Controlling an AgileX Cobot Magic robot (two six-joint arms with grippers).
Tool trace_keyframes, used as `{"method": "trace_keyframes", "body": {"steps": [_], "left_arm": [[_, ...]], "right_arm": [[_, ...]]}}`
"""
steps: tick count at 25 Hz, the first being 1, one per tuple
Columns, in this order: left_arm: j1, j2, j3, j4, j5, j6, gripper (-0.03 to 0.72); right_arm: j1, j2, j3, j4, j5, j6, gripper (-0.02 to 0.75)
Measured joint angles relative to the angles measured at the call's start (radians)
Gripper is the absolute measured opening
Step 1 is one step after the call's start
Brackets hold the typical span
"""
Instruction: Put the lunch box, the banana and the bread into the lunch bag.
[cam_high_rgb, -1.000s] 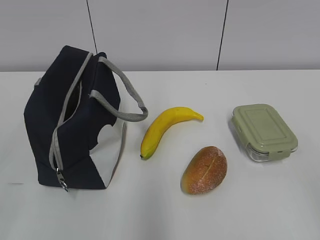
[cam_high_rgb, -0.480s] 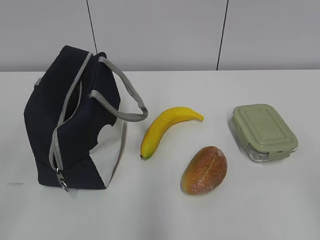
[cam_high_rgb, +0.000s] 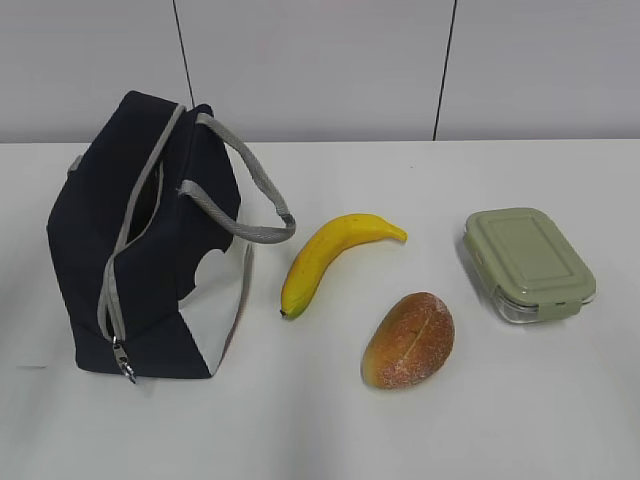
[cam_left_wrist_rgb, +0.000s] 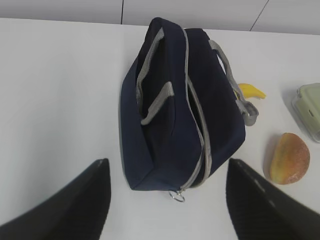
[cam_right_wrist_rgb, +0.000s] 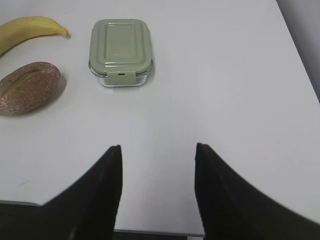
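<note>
Outside, the exterior view shows the lunch bag standing on the white counter at the left, zipper partly undone. Just right of it lies the banana, its long axis slanting from near-left to far-right. Nearer sits the bread, and the lunch box rests at the right, lid on.

From the left wrist, the left gripper hangs with jaws released and wide, the lunch bag ahead between them, its length running away from the camera.

From the right wrist, the right gripper likewise holds its jaws released and empty; the lunch box lies well ahead, left of the gap.
</note>
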Motion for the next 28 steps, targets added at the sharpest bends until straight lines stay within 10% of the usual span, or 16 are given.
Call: {"method": "trace_keyframes", "body": {"steps": [19,28], "left_arm": [[-0.074,0.963,-0.69,-0.11,0.238,0.05,0.424],[-0.077,1.152,-0.763,-0.05,0.238,0.026,0.325]], "right_arm": [[0.0,0.0,0.0,0.0,0.0,0.0,0.377],[0.0,0.0,0.0,0.0,0.0,0.0,0.377]]}}
